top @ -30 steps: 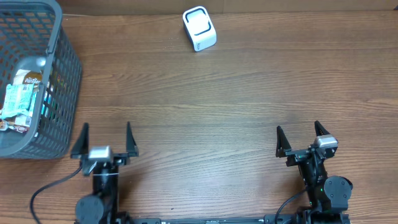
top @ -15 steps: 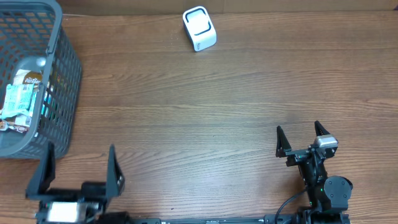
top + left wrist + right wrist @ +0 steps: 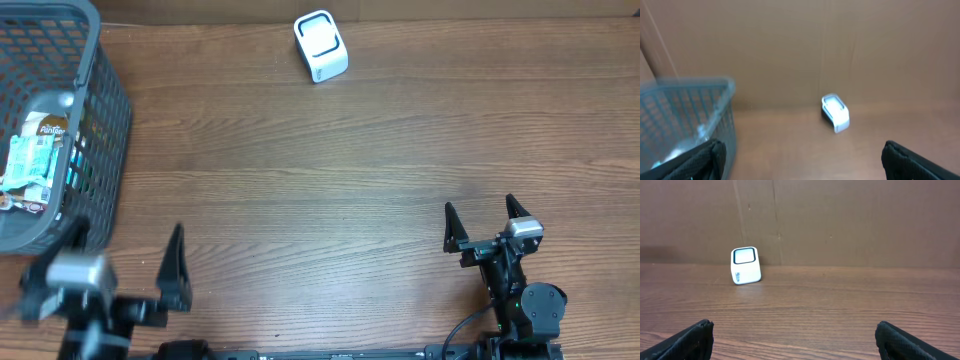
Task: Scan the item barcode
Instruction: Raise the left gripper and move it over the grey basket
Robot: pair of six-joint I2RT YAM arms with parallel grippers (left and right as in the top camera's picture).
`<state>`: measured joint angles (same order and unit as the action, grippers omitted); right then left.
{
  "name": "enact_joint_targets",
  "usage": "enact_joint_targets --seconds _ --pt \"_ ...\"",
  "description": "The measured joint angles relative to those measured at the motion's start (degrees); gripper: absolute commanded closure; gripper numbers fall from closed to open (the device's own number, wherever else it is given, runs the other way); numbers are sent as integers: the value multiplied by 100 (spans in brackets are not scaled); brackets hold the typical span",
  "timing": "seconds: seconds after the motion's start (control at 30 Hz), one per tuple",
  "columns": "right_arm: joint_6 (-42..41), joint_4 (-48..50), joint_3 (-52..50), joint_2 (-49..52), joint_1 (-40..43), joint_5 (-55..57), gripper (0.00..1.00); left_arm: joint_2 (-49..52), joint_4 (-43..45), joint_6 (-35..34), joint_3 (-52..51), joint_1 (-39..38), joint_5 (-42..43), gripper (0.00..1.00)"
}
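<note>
Wood-grain table [image 3: 350,180] below, brown board wall behind. Grey basket [image 3: 110,110] at far left, holding the packets [image 3: 35,160] to scan, none lifted out yet. White scanner [image 3: 321,45] at the far edge, window turned toward the arms, probably to catch a barcode held up to it. Left gripper [image 3: 125,245] blurred, just beside the basket, fingers spread wide, empty. Right gripper [image 3: 480,205] low at right, equally spread, holding nothing. Basket wall the likely obstacle to any reach inside.

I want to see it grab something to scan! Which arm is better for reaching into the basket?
Probably the left one. The left gripper hangs open right beside the gray basket that holds the packets. The right gripper is open too, but it sits far off on the other side.
</note>
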<state>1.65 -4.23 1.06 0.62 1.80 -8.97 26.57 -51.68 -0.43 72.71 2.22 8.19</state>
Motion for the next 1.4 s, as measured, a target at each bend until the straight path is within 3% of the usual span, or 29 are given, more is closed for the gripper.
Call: enact_joint_targets --seconds 0.2,0.33,0.6,0.93,1.4 --pt "0 2 0 0 0 0 0 1880 -1646 -55 1180 0 4 1" --pt "-2 -2 0 0 0 -2 0 2955 -2205 -72 1692 0 151 0" --pt "-2 2 0 0 0 2 0 4033 -2203 -72 1823 0 643 0" --pt "-2 2 0 0 0 2 0 4330 -1687 -92 1843 0 669 0" --pt "0 2 0 0 0 0 0 4330 -1003 -531 1843 116 -1185 0"
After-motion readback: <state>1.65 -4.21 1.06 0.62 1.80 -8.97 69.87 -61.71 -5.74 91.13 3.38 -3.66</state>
